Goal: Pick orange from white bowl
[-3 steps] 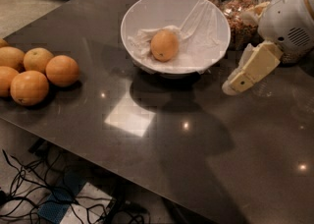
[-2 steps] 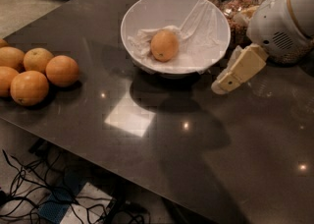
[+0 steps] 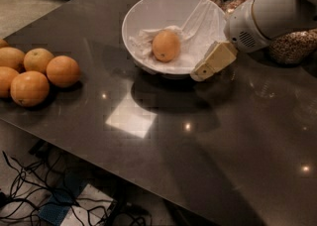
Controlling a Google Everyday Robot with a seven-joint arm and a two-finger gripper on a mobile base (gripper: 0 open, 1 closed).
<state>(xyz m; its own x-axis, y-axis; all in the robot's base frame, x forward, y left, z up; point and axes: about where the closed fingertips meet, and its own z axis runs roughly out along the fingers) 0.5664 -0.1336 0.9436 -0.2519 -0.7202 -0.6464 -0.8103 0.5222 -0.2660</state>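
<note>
Counter: dark, glossy counter (image 3: 148, 136), cables on the floor before it.
Cluster: deep-orange round oranges (image 3: 30, 87), near left edge.
Hand: beige hand (image 3: 214, 61) at the bowl's near-right rim; apart or together, cannot tell.
Bowl: wide white paper-lined bowl (image 3: 158, 9).
Fruit: pale yellow-orange, egg-shaped orange (image 3: 166, 45), lying inside the bowl.
Behind: glass grain jar (image 3: 292, 46).

The orange (image 3: 166, 45) lies inside the white bowl (image 3: 163, 8), on crumpled white paper (image 3: 143, 46) near its middle. The gripper (image 3: 205, 69) hangs just beside the bowl's right rim, outside it. A cluster of rounder oranges (image 3: 37, 74) sits well left of the bowl on the dark table (image 3: 223, 136), a jar of grains (image 3: 294, 46) to its right
</note>
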